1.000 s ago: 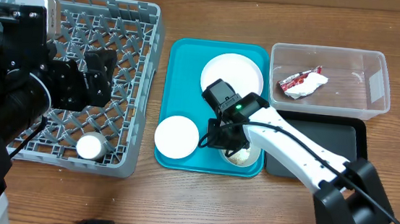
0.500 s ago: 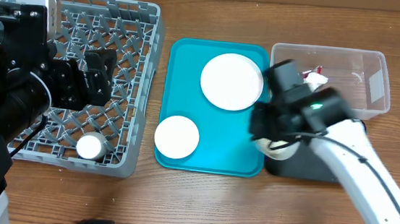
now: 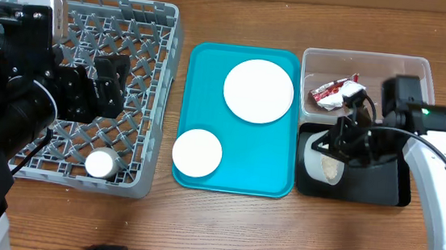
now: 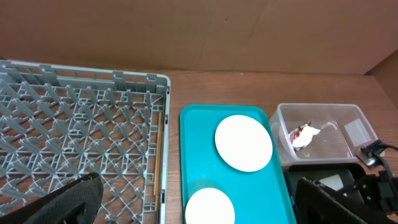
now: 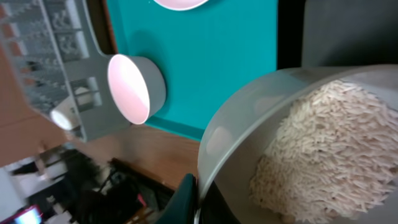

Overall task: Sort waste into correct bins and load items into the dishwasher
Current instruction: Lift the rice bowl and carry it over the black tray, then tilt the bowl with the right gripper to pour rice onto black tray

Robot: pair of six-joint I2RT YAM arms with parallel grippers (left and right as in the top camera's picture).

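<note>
R pincer [image 3: 341, 145] clenched on rim of grey-green bowl [image 3: 319, 159]. Bowl tipped on side over L end of black tray [image 3: 372, 182], rice [image 5: 323, 155] inside. L pincer [image 3: 92, 89] released, above dish rack [image 3: 161, 95]. In rack's near-R corner: cup [image 3: 100, 164]. On teal tray [image 3: 245, 155]: plate [image 3: 258, 91], white bowl [image 3: 197, 152]. In clear tub [image 3: 420, 94]: wrapper [image 3: 335, 93].

Wooden table [image 3: 222, 222] with rack [image 3: 159, 95], teal tray [image 3: 261, 157], tub [image 3: 397, 75], black tray [image 3: 373, 183]
</note>
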